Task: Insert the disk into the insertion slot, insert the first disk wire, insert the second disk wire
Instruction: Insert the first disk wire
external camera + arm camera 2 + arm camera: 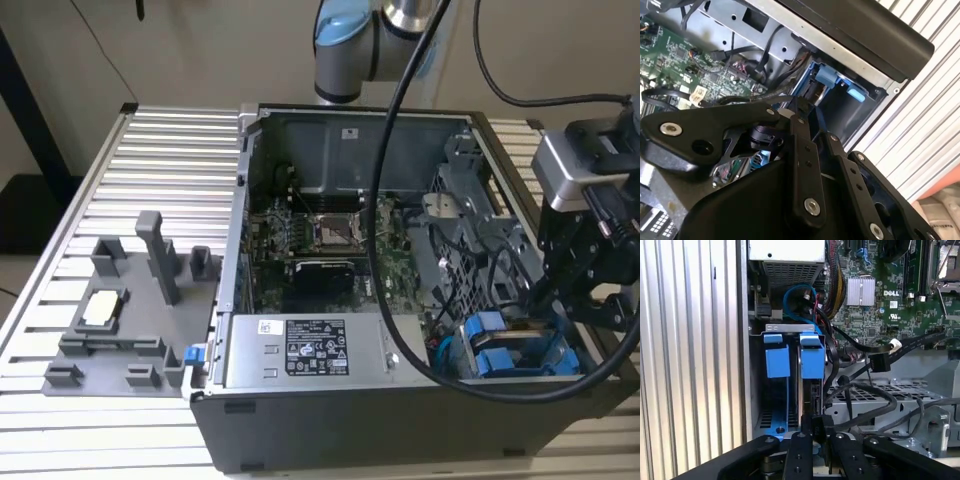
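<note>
In the first wrist view the disk stands edge-on in the insertion slot, its blue carrier tab beside a second blue tab. My gripper sits at the disk's near end, shut on a black wire connector; black cables loop away from it. In the second wrist view the gripper points into the blue bay, its fingers close together. In the exterior view the gripper hangs over the blue bays at the case's right.
The open computer case holds a motherboard, a power supply and a perforated metal cage. A grey fixture lies on the slatted table at the exterior view's left. A thick black cable crosses the case.
</note>
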`<state>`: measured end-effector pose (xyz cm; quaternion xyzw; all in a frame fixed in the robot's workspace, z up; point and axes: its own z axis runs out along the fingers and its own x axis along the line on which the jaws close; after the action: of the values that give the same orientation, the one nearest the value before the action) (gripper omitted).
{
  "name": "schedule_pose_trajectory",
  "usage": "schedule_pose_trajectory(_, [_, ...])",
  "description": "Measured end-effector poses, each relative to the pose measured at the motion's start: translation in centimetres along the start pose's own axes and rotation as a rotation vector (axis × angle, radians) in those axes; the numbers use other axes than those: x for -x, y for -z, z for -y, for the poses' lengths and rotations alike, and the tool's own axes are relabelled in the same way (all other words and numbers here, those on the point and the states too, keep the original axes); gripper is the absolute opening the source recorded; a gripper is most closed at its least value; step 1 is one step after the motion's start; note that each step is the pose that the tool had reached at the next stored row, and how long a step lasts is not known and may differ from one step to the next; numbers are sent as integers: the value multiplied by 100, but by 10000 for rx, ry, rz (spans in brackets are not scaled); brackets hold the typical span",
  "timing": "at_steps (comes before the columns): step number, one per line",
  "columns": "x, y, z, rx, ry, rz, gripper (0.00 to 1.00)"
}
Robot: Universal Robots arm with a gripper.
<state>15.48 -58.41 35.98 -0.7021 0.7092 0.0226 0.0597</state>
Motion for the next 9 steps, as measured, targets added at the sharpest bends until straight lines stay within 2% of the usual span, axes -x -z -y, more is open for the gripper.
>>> schedule_pose_trajectory(2, [-1,-14,24,72,-14,21,20])
schedule_pose_trajectory(5, [-3,-37,77,257,-35,19,20])
schedule_pose_trajectory(9, [-6,-64,115,506,-71,13,20])
